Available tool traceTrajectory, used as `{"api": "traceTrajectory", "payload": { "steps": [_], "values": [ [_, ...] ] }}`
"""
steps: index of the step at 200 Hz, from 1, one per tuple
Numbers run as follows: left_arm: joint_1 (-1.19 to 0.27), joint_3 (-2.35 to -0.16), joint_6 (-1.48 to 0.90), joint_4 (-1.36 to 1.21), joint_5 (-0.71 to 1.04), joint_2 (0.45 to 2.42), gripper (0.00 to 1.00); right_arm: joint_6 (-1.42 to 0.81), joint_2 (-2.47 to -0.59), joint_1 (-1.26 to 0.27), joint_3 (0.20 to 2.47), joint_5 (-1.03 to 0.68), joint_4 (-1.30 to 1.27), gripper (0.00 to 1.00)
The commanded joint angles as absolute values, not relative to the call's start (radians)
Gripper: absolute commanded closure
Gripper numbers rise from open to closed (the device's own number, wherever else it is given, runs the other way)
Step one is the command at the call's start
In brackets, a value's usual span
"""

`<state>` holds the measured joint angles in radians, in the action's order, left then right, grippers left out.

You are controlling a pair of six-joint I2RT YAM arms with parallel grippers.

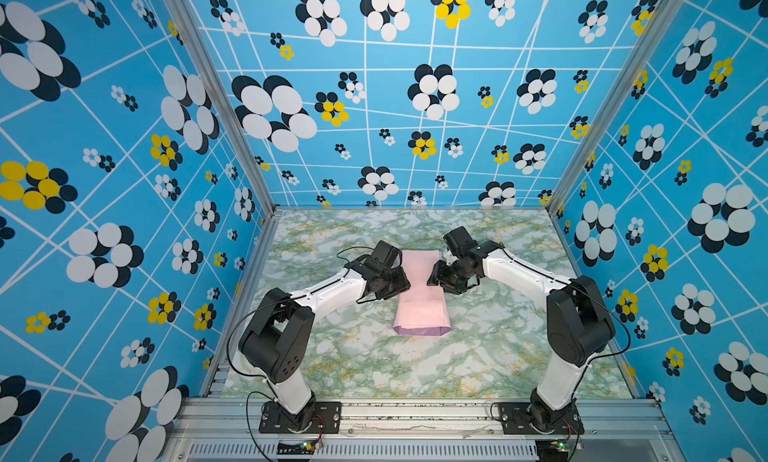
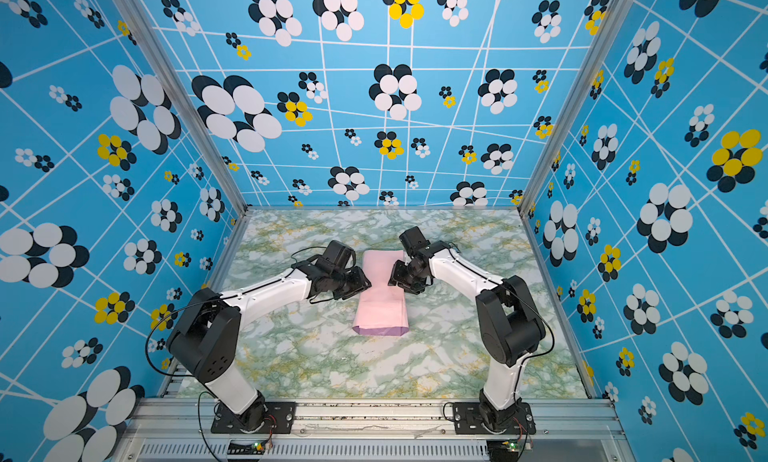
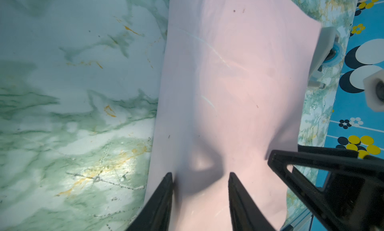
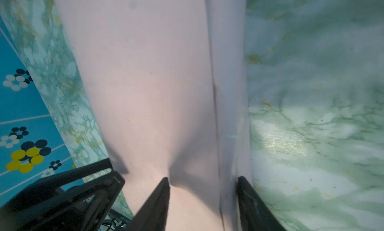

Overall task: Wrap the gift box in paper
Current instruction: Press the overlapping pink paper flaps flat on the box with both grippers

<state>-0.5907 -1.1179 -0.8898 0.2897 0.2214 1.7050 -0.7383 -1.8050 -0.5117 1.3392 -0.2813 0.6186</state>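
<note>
Green-veined marble counter (image 1: 415, 368) floors the blue, flower-papered booth. Between your two tools lies the paper (image 1: 419, 302), folded into a long pink band. A strip of its lilac face shows at the end behind both tools, toward the arm bases. You cannot see the box; it most likely sits under the band, between the tools.

Your left tool (image 3: 200, 175) has its jaws apart, tips down at the pink top, with nothing pinched between them. Your right tool (image 4: 202, 179) is spread too. One finger is over the top and the other is at the band's outer edge beside the counter, so they straddle an overlapped seam.

Expect the paper to be thin, light and limp. It will probably crease easily, spring open when released and slide on the slick counter. Press it flat rather than pull it, and take hold only at a free edge or a loose end beyond the box, with a shallow pinch. The box should be stiff but light, so a push from one side may shift it. Brace it from both sides.
</note>
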Motion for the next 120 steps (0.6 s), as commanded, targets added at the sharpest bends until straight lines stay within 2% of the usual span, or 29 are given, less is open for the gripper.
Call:
{"api": "traceTrajectory", "payload": {
  "steps": [1,30,85,99,120],
  "values": [
    [-0.598,-1.117,-0.865,0.316,0.206,1.724,0.61,-0.728,-1.738,-0.498,1.332,-0.257,0.641,0.35],
    [-0.598,-1.114,-0.862,0.32,0.204,1.723,0.61,-0.661,-1.731,-0.459,1.342,-0.241,0.726,0.32],
    [-0.602,-1.118,-0.866,0.319,0.198,1.72,0.61,-0.621,-1.837,-0.484,1.414,-0.294,0.75,0.33],
    [-0.603,-1.122,-0.867,0.32,0.2,1.72,0.6,-0.627,-1.849,-0.488,1.412,-0.295,0.737,0.39],
    [-0.601,-1.131,-0.862,0.331,0.192,1.708,0.58,-0.633,-1.85,-0.489,1.398,-0.251,0.741,0.6]
  ]
}}
